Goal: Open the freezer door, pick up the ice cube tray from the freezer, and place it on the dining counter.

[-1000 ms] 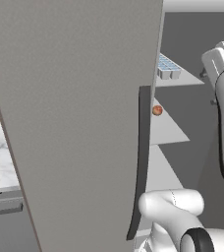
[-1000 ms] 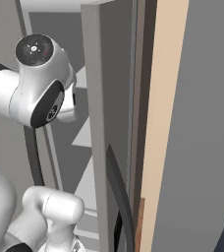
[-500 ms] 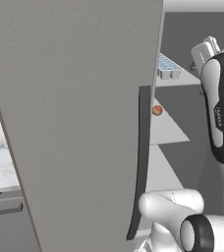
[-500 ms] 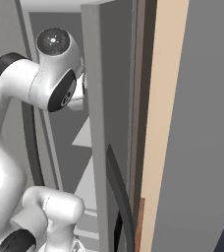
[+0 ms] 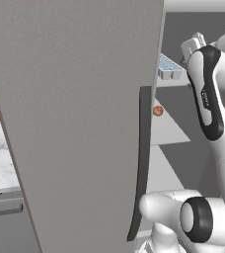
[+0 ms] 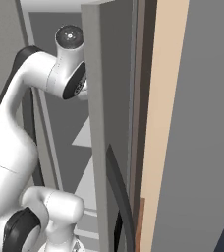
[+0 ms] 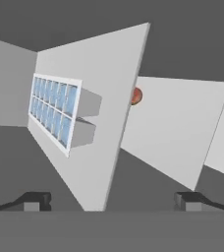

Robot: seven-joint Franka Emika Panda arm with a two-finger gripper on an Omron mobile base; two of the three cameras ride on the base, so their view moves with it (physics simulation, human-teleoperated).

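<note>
Since a second ago the white arm (image 5: 210, 106) has swung forward and upward into the open freezer (image 5: 193, 123): its upper link has risen in both base views and now reaches toward the top shelf, while the tray and the red-orange item have kept their places.

The ice cube tray (image 7: 56, 111) lies flat on the upper pale grey shelf (image 7: 101, 123) inside the freezer. Its long axis runs along the shelf, and in the hand view, which is rolled, it slants from upper left to lower right. It is a pale blue-white rectangle with two rows of square compartments, white rims and bluish cells. In the left base view it shows as a small blue grid (image 5: 168, 66) at the shelf's front edge, just past the door's edge.

A small round red-orange item (image 7: 136, 96) sits on the next shelf, partly hidden behind the upper shelf's edge in the hand view; the left base view shows it (image 5: 157, 110) beside the door handle (image 5: 141, 163).

The freezer door (image 5: 80, 123), a flat matte-grey panel, stands swung open, its dark curved handle upright along its edge. A marble worktop (image 5: 0, 158) lies behind it to the left.

The arm bends at its elbow and points the hand into the compartment. The fingers (image 7: 33, 201) are spread wide, hold nothing, and sit apart from the tray.
</note>
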